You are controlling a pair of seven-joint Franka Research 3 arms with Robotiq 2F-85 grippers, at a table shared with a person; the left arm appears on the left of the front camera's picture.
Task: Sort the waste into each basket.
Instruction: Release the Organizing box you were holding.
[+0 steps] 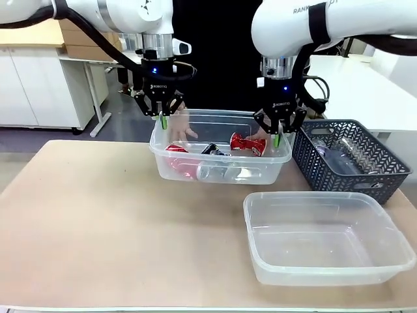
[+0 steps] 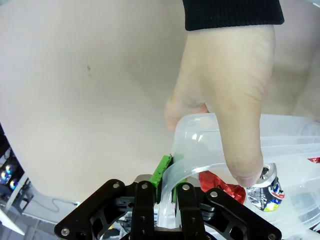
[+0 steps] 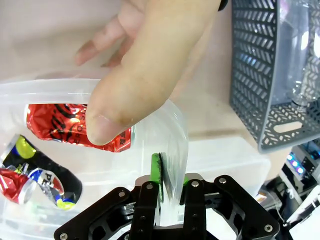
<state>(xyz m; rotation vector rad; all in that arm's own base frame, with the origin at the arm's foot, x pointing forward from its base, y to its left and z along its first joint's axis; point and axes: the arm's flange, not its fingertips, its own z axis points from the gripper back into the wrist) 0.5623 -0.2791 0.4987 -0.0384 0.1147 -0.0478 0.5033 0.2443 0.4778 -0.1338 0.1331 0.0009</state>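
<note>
Left gripper (image 1: 163, 120) and right gripper (image 1: 278, 138) each clamped on an end rim of the clear tub (image 1: 221, 173) of cans (image 1: 247, 144), far centre of the bench (image 1: 98, 215), person's hands (image 1: 184, 130) on it too; sorting likely waits on release, then single picks.

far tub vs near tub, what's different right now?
Far tub holds crushed cans; near tub has nothing in it. Far tub's rim is pinched by the left end effector and the right end effector, with a person's hands on it too; near tub is untouched. Both are clear rectangular plastic with rounded rims.
</note>
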